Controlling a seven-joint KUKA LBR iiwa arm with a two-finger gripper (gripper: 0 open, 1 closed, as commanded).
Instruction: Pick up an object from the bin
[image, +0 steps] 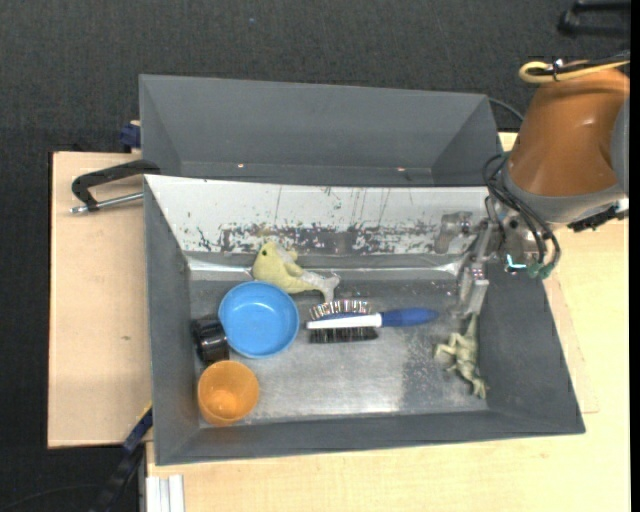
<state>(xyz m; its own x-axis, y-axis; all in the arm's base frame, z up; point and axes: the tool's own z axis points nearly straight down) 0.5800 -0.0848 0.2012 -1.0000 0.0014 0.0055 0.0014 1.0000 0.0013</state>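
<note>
1. Locate the claw (468, 318) at the right side of the bin (525, 365). It hangs from the arm's wrist, below the orange cover (565, 130) and a loop of dark cables (532, 255), close to the bin's right wall. You cannot tell from this view whether the claw is spread or pressed together.

2. Locate the nearest thing. A pale green toy figure (462, 358), small and irregular with thin limbs, lies on the bin floor in the right front area, near the foot of the right wall. The lower end of the claw meets the upper end of this figure in the view. You cannot tell whether the two touch or whether the figure is gripped.

3. Note the remaining contents, all to the left of the claw:
- A brush (345, 322) with a blue handle lies flat near the middle of the floor. Its handle points toward the claw and its tip is near the claw.
- A blue bowl (259, 318) sits mouth up just beside the head of the brush.
- A yellow soft toy (277, 267) rests against the back wall, behind the bowl.
- A black cylinder (209, 339) touches the bowl's left edge.
- An orange cup (229, 391) stands mouth up in the left front corner, just in front of the bowl.
</note>
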